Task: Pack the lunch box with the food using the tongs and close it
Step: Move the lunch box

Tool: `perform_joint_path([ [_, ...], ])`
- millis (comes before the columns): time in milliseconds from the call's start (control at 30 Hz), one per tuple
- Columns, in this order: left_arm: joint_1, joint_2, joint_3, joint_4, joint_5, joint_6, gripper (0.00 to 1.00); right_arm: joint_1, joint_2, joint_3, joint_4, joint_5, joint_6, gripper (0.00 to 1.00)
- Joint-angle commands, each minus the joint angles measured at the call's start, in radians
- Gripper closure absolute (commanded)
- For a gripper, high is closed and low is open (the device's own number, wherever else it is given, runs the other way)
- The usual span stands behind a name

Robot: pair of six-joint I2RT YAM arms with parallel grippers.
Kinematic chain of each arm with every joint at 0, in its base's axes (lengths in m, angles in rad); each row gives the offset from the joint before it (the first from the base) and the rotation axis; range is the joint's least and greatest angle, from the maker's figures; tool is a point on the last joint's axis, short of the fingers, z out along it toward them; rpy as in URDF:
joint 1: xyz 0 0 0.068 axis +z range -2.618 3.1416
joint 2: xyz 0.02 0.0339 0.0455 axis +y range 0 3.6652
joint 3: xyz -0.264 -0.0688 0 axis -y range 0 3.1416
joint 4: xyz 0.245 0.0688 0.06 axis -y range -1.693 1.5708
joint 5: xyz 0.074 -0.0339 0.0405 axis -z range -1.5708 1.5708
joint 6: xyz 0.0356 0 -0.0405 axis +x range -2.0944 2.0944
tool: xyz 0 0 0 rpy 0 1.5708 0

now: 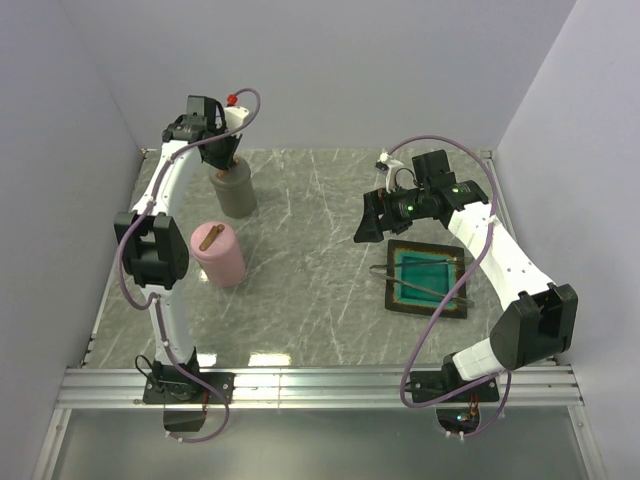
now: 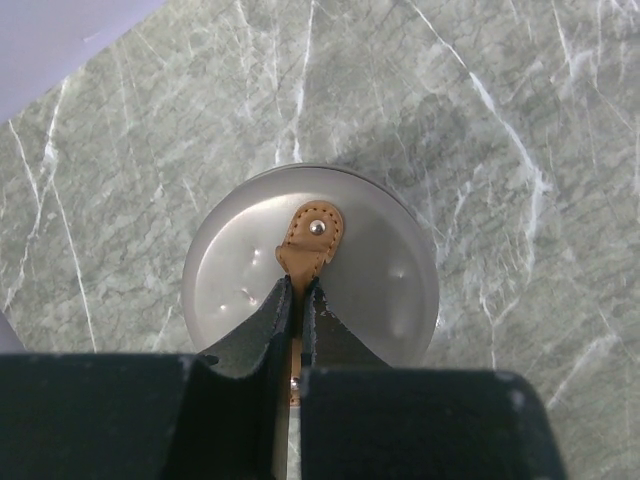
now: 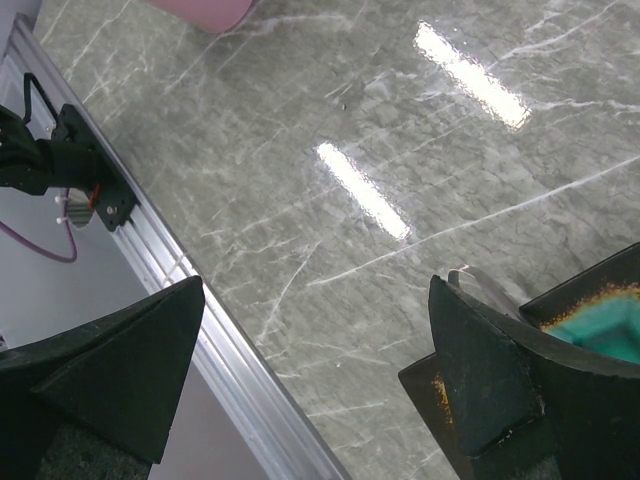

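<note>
My left gripper [image 1: 228,155] hangs over a grey round lunch box container [image 1: 236,192] at the back left. In the left wrist view it [image 2: 300,287] is shut on the brown leather tab [image 2: 310,238] of the grey lid [image 2: 230,275]. A pink round container [image 1: 219,254] with its own brown tab stands nearer. The tongs [image 1: 415,283] lie across a dark tray [image 1: 395,300] with a teal inside. My right gripper [image 1: 372,215] is open just left of that tray, holding nothing. In the right wrist view it [image 3: 318,290] hovers over bare table, with a tongs tip [image 3: 468,277] beside the right finger. The food is out of view.
White walls close in the table at the back and both sides. An aluminium rail [image 1: 320,385] runs along the near edge, also seen as the rail [image 3: 215,330] in the right wrist view. The tray corner [image 3: 590,300] sits at that view's right edge.
</note>
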Motion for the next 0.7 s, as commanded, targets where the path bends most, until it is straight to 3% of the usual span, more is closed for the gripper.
perform_joint_path([
  [0,0.007,-0.058,-0.070,-0.106,0.031,0.002,1.00,0.007,-0.012,0.016,-0.006,-0.013,-0.019,0.00],
  [467,0.031,-0.061,-0.017,-0.356,0.055,0.060,1.00,0.007,0.000,0.019,-0.004,-0.033,-0.011,0.00],
  [667,0.031,-0.137,-0.092,-0.353,0.068,0.055,1.00,0.007,-0.007,0.011,0.001,-0.033,-0.011,0.00],
])
